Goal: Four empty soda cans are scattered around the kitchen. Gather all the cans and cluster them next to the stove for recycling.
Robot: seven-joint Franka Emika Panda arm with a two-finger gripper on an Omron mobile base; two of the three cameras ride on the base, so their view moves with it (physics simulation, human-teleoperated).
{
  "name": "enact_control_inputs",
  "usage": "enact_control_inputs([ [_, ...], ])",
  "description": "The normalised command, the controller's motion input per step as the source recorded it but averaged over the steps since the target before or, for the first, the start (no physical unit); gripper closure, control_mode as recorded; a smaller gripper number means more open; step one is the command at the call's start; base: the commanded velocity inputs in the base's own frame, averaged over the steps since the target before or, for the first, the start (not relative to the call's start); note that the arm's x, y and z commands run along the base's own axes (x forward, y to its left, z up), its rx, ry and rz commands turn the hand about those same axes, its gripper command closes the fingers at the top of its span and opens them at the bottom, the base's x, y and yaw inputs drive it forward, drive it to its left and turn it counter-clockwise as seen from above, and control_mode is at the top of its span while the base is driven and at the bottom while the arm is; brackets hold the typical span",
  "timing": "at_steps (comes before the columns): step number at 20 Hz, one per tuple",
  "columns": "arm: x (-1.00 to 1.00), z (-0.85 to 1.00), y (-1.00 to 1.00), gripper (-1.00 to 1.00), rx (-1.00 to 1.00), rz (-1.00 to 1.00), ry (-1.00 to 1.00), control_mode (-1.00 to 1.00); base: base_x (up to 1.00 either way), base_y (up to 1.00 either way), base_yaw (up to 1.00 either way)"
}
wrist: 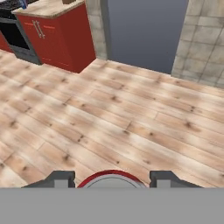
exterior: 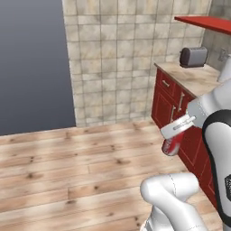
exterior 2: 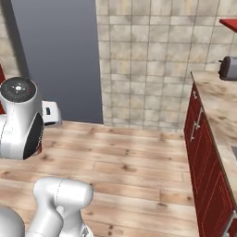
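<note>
One red soda can (exterior: pixel 172 145) is what we find in the gripper (exterior: pixel 176 135); its jaws are clamped on the can's sides, and it hangs in the air above the wood plank floor (exterior: pixel 67 162), just in front of the red cabinets (exterior: pixel 178 106). We note a cylindrical body, red with pale markings, tilted slightly. In the hand view its silvery top with a red rim (wrist: pixel 112 180) sits between the two dark finger tips (wrist: pixel 59 178).

The floor is light wood with knots and visible grain, laid in long planks. The walls (exterior: pixel 113 54) are square tan tiles with a mottled stone finish. The counter (exterior: pixel 194 76) is beige marble over red cabinet doors with slim metal handles. A dark, rounded toaster (exterior: pixel 193 57) stands on the counter by the wall. A flat red shelf (exterior: pixel 205 23) projects above it.

In the hand view we record a second run of red cabinets (wrist: pixel 59 35) under a beige top, and beside it a black oven front (wrist: pixel 15 39) at the far left. A small blue object (wrist: pixel 22 4) sits near that edge; we cannot tell what it is.
</note>
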Motion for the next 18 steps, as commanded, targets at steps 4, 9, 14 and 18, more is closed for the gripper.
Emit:
enact_control_inputs([
  [4, 0.00, 0.00, 0.00, 1.00, 0.00, 0.00, 0.00, 1.00, 0.91, 0.22, 0.03],
  [9, 0.00, 0.00, 0.00, 1.00, 0.00, 0.00, 0.00, 1.00, 0.48, 0.86, 0.00],
  [14, 0.00, 0.00, 0.00, 1.00, 0.00, 0.00, 0.00, 1.00, 0.27, 1.00, 0.00],
  [18, 0.00, 0.00, 0.00, 1.00, 0.00, 0.00, 0.00, 1.00, 0.22, 1.00, 0.00],
])
